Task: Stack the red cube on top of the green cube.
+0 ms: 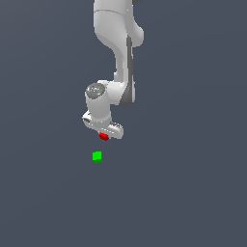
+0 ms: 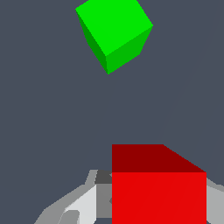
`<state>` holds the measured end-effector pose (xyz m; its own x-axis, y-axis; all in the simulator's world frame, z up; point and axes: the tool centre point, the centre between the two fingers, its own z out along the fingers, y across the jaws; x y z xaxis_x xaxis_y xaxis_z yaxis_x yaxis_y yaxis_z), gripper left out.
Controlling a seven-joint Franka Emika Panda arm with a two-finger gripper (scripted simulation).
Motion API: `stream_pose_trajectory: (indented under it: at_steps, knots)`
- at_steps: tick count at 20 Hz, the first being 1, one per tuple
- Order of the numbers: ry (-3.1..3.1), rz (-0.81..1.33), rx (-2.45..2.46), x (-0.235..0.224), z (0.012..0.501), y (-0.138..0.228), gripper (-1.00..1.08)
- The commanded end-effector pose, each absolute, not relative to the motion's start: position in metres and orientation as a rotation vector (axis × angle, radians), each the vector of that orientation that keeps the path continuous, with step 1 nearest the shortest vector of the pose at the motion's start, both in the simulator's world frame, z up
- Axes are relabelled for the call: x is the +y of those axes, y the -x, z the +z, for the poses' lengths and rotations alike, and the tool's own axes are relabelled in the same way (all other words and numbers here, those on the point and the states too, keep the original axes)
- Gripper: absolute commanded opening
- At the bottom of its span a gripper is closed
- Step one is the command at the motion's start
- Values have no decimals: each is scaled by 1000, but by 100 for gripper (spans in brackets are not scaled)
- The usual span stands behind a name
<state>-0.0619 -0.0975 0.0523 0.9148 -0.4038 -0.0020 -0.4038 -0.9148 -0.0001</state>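
Note:
The red cube point(image 1: 103, 136) sits between the fingers of my gripper point(image 1: 104, 135), just under the white hand. In the wrist view the red cube point(image 2: 158, 188) is large and close, with a grey finger point(image 2: 81, 203) against one side and another at its other edge. The gripper is shut on it. The green cube point(image 1: 97, 156) lies on the dark floor a short way below and slightly to the exterior view's left of the gripper. It is apart from the red cube. It also shows in the wrist view point(image 2: 114, 33), ahead of the held cube and turned at an angle to it.
The white arm point(image 1: 118, 43) comes down from the top of the exterior view. The dark grey floor point(image 1: 193, 193) lies all around.

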Motion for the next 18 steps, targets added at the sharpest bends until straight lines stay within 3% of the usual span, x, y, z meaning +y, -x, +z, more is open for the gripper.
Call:
stream_pose_trajectory:
  at_steps: [1,9,18]
  knots:
    - [3073,0,649,-98,70,62,-100]
    - [3074,0,649,-98,111,62,-100]
    - [3074,-1,649,-99,113,58,-100]
